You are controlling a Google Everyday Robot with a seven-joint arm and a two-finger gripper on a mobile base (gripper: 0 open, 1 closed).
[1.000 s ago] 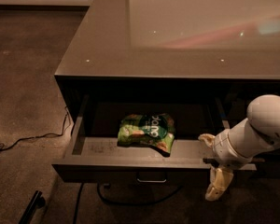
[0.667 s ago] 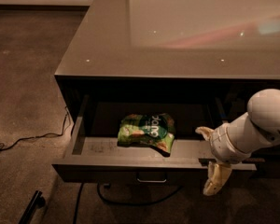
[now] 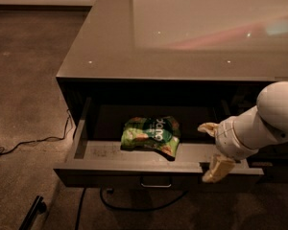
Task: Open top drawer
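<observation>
The top drawer point(image 3: 105, 150) stands pulled out from under the glossy dark counter. Its small metal loop handle point(image 3: 156, 182) shows at the centre of the front. A green snack bag point(image 3: 152, 134) lies on the drawer floor near the middle. My gripper point(image 3: 212, 148), on a white arm coming in from the right, is at the right part of the drawer front. It is open, with one pale finger point(image 3: 208, 127) over the drawer's inside and the other point(image 3: 217, 168) outside, in front of the front panel. It holds nothing.
The counter top point(image 3: 134, 47) reflects light above the drawer. Concrete floor lies to the left, with a black cable point(image 3: 33, 143) across it and a dark bar point(image 3: 32, 212) at the lower left. More cable point(image 3: 134, 207) hangs below the drawer.
My gripper has shifted slightly left and up along the drawer front. The drawer and the snack bag have stayed where they were.
</observation>
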